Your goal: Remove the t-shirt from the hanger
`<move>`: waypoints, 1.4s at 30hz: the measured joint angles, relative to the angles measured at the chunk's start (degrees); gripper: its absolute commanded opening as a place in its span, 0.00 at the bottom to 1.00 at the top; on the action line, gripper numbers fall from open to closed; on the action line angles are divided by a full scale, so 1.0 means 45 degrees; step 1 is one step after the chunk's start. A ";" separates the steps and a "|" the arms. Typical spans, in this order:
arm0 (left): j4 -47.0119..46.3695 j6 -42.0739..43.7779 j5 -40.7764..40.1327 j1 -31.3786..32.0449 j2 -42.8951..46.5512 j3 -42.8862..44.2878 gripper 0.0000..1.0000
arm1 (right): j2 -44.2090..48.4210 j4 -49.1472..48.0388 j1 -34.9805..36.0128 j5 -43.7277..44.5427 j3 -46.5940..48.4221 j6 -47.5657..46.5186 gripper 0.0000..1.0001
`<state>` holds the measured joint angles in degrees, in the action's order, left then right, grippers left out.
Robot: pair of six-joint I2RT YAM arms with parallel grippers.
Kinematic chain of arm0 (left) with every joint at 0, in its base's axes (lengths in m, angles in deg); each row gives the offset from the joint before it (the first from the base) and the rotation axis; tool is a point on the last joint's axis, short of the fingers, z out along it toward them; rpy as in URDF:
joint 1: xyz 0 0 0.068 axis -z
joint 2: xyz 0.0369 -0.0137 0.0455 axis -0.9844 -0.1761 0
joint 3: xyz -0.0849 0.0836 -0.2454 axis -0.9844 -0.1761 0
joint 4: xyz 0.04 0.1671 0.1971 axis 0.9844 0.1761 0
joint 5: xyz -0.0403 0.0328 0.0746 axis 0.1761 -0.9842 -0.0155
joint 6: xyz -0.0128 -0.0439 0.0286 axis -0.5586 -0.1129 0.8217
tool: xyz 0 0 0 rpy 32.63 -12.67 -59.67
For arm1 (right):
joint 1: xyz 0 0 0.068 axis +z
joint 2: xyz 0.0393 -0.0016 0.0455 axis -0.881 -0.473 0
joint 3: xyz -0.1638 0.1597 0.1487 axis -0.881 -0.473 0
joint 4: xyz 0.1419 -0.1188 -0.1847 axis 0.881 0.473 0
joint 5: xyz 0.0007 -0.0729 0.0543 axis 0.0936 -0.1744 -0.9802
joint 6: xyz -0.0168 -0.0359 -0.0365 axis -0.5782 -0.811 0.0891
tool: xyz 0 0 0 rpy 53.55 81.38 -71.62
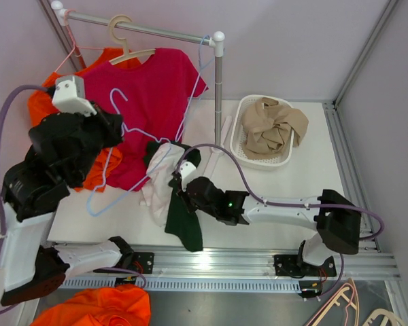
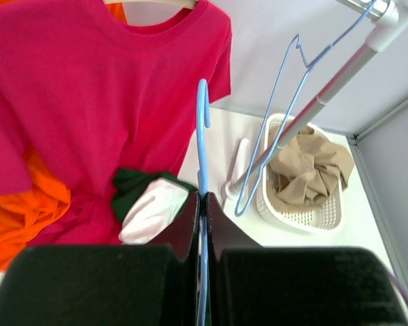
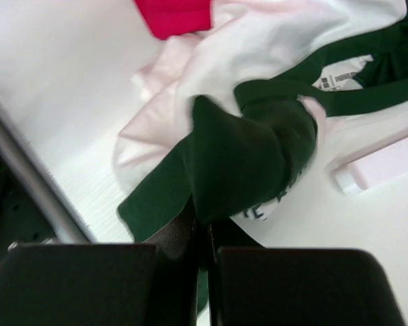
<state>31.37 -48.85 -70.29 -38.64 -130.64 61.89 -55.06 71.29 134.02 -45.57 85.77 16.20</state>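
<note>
The left gripper (image 2: pixel 202 201) is clamped on the blue hanger (image 2: pixel 202 129) just below its hook. The right gripper (image 3: pixel 204 223) pinches the green-and-white t-shirt (image 3: pixel 248 153), which lies bunched by the table's (image 1: pixel 306 187) near edge.

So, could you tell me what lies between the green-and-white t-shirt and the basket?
The rack's upright pole and a pale bar at its base stand between the t-shirt and the basket, clearest in the top view.

The magenta t-shirt (image 1: pixel 156 95) and the green-and-white t-shirt (image 3: pixel 245 156) are soft, matt cloth. The blue hanger (image 2: pixel 202 149) looks like thin, smooth, slightly glossy coated wire. The wooden hanger (image 1: pixel 134 55) is pale and smooth, the basket (image 1: pixel 238 139) white perforated plastic, the rail (image 1: pixel 163 30) dull metal.
</note>
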 measured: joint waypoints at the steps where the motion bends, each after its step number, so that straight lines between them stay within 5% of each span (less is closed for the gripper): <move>1: 0.0253 -0.0078 0.0078 0.0034 0.0272 -0.0044 0.01 | -0.0248 0.0160 -0.0219 -0.0049 0.0219 0.0039 0.01; 4: 0.0855 -0.0136 0.0233 0.0078 0.1200 -0.0515 0.01 | -0.1214 0.0699 -0.0690 -0.0437 0.1195 0.0092 0.13; 6: 0.1049 -0.0170 0.0214 0.0092 0.1904 -0.1117 0.01 | -0.2113 0.1253 -0.0889 -0.0831 0.2234 0.0087 0.78; 7: 0.1107 -0.0165 0.0097 0.0092 0.2322 -0.1418 0.01 | -0.2594 0.1496 -0.0967 -0.1005 0.2837 0.0053 0.99; 13: 0.2220 -0.0058 -0.1156 0.0092 0.2662 -0.0719 0.01 | -0.5260 0.2798 -0.1156 -0.2093 0.5697 -0.0253 0.99; 21: 0.2555 0.0340 -0.2429 0.0102 0.2477 -0.0228 0.01 | -0.7130 0.3959 -0.1156 -0.2370 0.6611 -0.0253 1.00; 22: 0.2506 0.0427 -0.2501 0.0102 0.2497 -0.0228 0.01 | -0.7271 0.4056 -0.1156 -0.2361 0.6611 -0.0257 0.97; 23: 0.2438 0.0539 -0.2579 0.0102 0.2516 -0.0228 0.01 | -0.7349 0.4075 -0.1156 -0.2322 0.6625 -0.0287 0.65; 24: 0.2380 0.0627 -0.2671 0.0102 0.2531 -0.0228 0.01 | -0.7373 0.4153 -0.1156 -0.2288 0.6683 -0.0418 0.48; 26: 0.2186 0.0831 -0.2783 0.0102 0.2531 -0.0233 0.01 | -0.7373 0.4357 -0.1161 -0.2516 0.6722 -0.0461 0.18; 28: 0.1948 0.0942 -0.2841 0.0102 0.2526 -0.0262 0.01 | -0.7359 0.4439 -0.1219 -0.2973 0.6577 -0.0432 0.00; 34: 0.1326 0.1268 -0.3031 0.0102 0.2535 -0.0617 0.01 | -0.5260 0.4478 -0.1229 -0.4095 0.3978 -0.0044 0.00; 42: 0.0078 0.1826 -0.2793 0.0102 0.2497 -0.1103 0.01 | 0.1792 0.6955 -0.1821 -0.3060 0.2487 0.0685 0.00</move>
<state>31.72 -40.63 -82.85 -38.18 -119.41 56.93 -47.00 102.59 125.82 -59.34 96.96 19.28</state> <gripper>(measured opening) 0.012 0.086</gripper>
